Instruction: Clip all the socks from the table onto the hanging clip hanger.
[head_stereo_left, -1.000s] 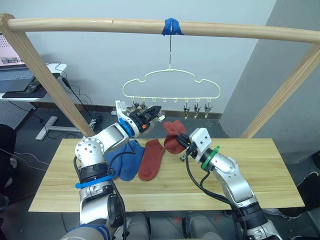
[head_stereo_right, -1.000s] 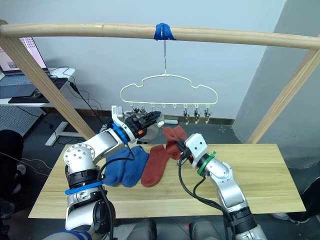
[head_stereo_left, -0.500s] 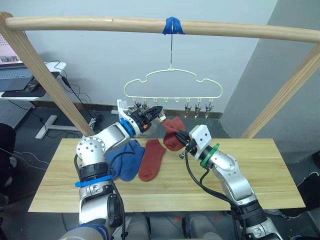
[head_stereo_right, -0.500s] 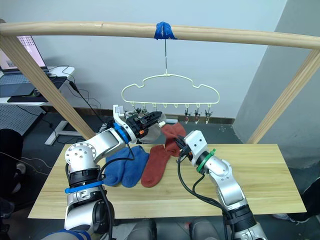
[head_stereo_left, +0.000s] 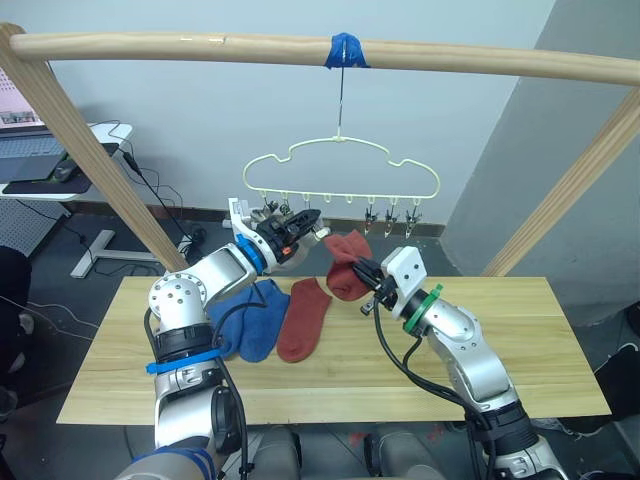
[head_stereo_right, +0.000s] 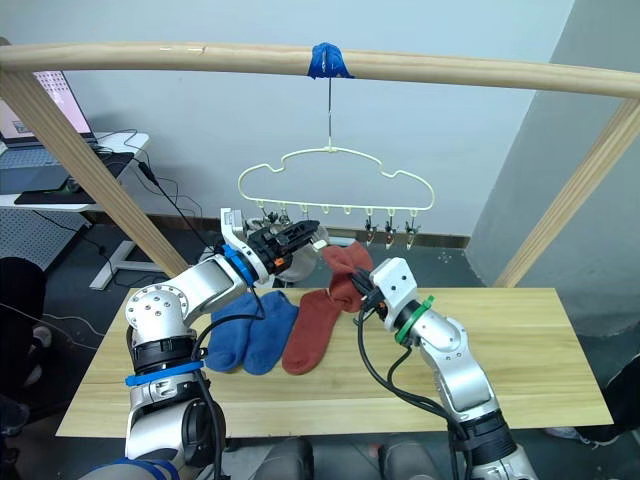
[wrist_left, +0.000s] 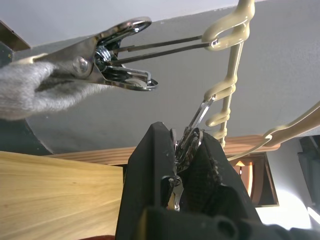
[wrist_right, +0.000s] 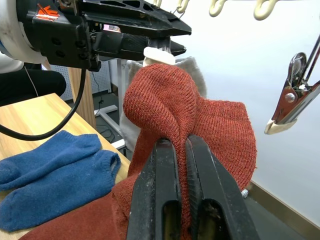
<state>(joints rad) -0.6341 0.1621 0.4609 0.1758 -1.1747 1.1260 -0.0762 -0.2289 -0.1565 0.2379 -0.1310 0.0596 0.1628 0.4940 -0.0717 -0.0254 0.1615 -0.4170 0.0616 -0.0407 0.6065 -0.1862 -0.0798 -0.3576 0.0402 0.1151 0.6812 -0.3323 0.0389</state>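
Right wrist view: right gripper (wrist_right: 181, 150) pinching rust-red sock (wrist_right: 170, 105); left gripper (wrist_left: 182, 150) squeezing metal clip (wrist_left: 186, 145) at 11 o'clock. Feed sock edge fully into clip before release.

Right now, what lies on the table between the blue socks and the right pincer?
One rust-red sock lies flat there, touching the blue socks, as the left eye view shows. The right pincer holds another red sock up.
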